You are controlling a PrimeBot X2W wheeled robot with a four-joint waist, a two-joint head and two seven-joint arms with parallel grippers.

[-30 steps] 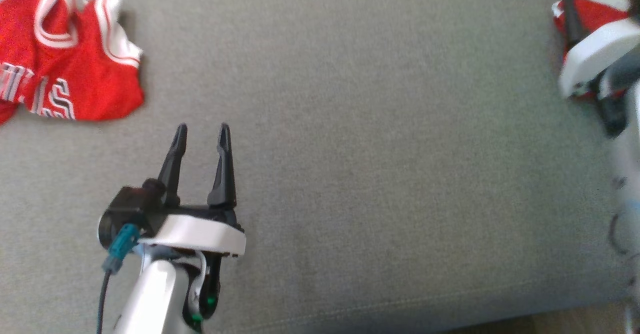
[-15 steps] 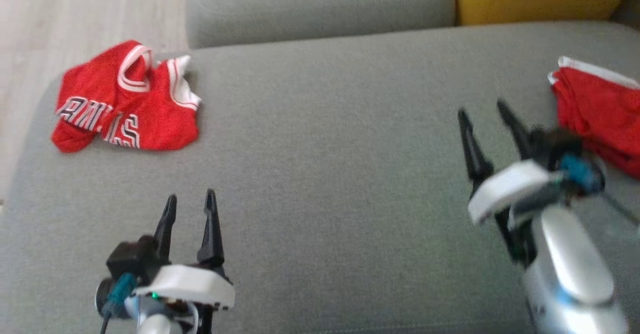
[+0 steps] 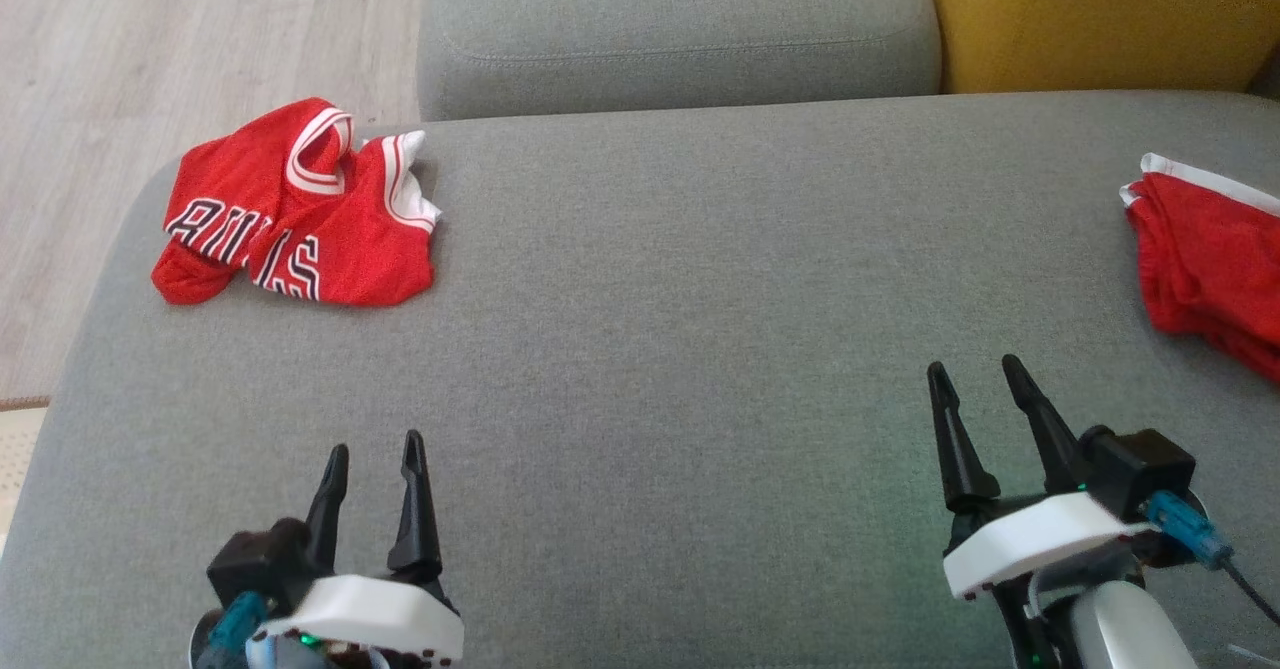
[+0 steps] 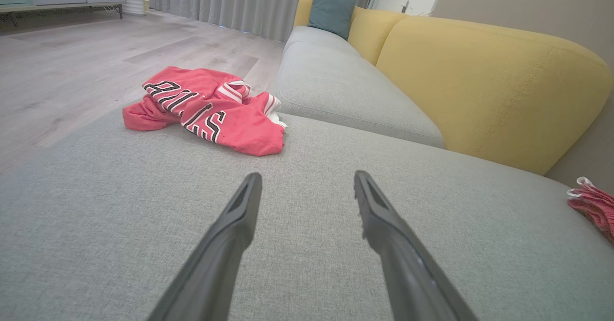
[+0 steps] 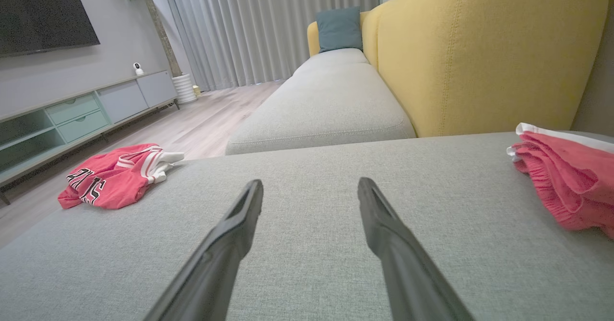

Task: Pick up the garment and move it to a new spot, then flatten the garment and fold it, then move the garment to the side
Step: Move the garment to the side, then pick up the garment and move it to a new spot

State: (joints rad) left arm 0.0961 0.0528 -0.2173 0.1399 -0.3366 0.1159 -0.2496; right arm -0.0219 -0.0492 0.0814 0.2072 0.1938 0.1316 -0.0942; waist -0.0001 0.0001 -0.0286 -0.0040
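Observation:
A crumpled red jersey [image 3: 290, 214] with white trim and black lettering lies at the far left corner of the grey cushion [image 3: 700, 299]; it also shows in the wrist views [image 4: 211, 112] [image 5: 115, 177]. Red shorts [image 3: 1210, 249] with a white band lie folded at the cushion's right edge [image 5: 566, 177] [image 4: 595, 206]. My left gripper [image 3: 376, 443] [image 4: 307, 176] hovers open near the front left, well short of the jersey. My right gripper [image 3: 972, 364] [image 5: 310, 182] is open at the front right, apart from the shorts. Both hold nothing.
A second grey seat [image 3: 680, 29] adjoins the cushion at the back, with a yellow backrest [image 3: 1100, 19] to its right. Wooden floor [image 3: 120, 49] lies beyond the left edge. A TV cabinet [image 5: 72, 114] stands across the room.
The head camera has swung and tilted, shifting the whole picture. My right gripper has drawn back from the red shorts toward the front right. Both grippers stayed open.

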